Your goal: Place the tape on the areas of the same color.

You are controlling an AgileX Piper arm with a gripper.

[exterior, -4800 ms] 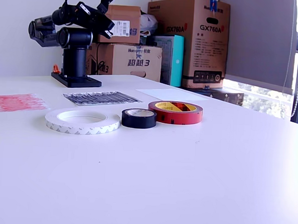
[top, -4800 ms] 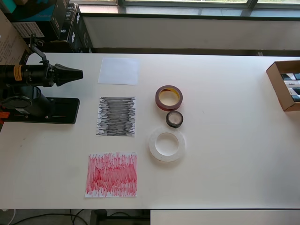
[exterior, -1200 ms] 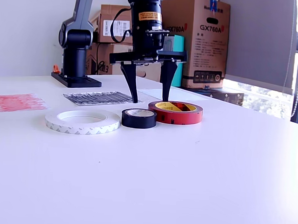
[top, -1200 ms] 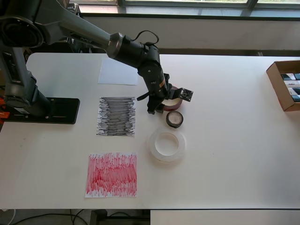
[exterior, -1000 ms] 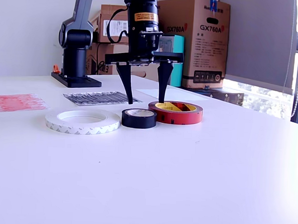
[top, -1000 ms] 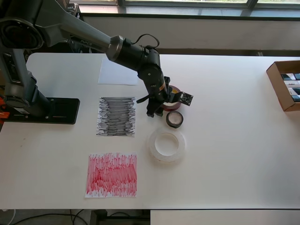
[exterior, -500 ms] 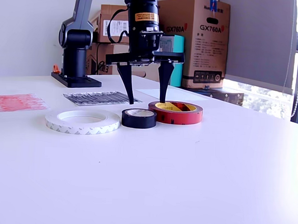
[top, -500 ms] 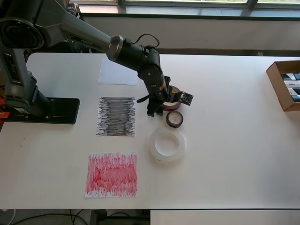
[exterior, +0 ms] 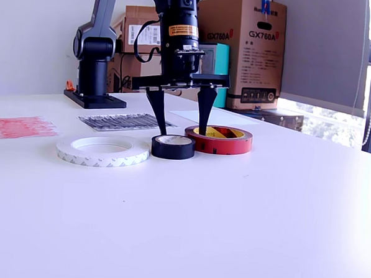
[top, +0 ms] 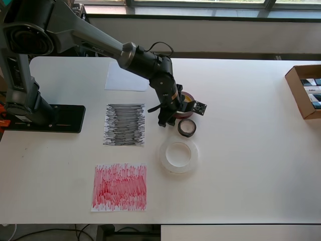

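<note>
The dark red tape roll [top: 188,95] [exterior: 226,141] lies flat, mostly hidden by the wrist in the overhead view. Just below it there are the small black roll [top: 186,128] [exterior: 173,148] and the larger whitish roll [top: 178,156] [exterior: 102,151]. My gripper [top: 170,116] [exterior: 179,125] points straight down and is open, holding nothing. One finger [exterior: 203,115] reaches the red roll's near rim, at or inside its core. The other [exterior: 155,115] comes down outside it, behind the black roll. To the overhead left lie the white sheet [top: 125,76], black-scribbled sheet [top: 124,124] and red-scribbled sheet [top: 119,187].
The arm's black base [top: 47,118] stands at the overhead left edge of the white table [top: 241,150]. An open cardboard box [top: 305,91] sits at the right edge. Stacked cardboard boxes [exterior: 240,48] stand behind the table in the exterior view.
The gripper has moved across from its rest pose at the overhead left, come down to the red roll's rim and opened. The three rolls have not moved.
</note>
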